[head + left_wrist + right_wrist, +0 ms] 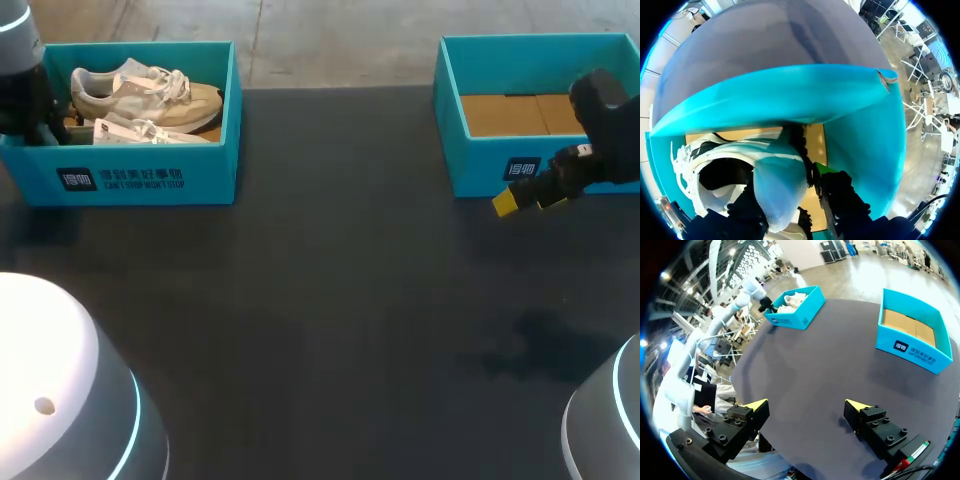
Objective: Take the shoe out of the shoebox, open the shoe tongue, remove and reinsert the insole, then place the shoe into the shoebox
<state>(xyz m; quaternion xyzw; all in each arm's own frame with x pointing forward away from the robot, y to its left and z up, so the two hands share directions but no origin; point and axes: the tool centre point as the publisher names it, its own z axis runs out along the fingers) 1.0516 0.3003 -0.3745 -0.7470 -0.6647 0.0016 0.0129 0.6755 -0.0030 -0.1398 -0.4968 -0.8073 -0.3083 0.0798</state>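
While my left pincer (pixel 785 184) sat low in the left shoebox (pixel 150 182): it was at the heel of a shoe (pixel 777 180), and I could not tell whether it was clenched on it or only beside it.
Right pincer (pixel 524 200): released, holding nothing, above the counter (pixel 330 300) just in front of the right shoebox's (pixel 478 168) near wall.
Task's thing: both shoes lay in the left shoebox at the far left, toes pointing right, the far shoe (pixel 150 92) close against the near shoe (pixel 145 131).
Risk, heel hold: a lift by the soft heel alone could, I judged, let the shoe tip toe-down and slip free.
Risk, neighbour: the shoes lay so close that raising one might drag the other along by its laces.
Risk, box: nothing steadied the left shoebox, as my right pincer was well apart from it, so a toe catching on the wall could slide or tilt the box.
Insole: not visible.
Count, shoes: two.
Count, shoeboxes: two, the right one holding no shoe.
Count, pincers: two.
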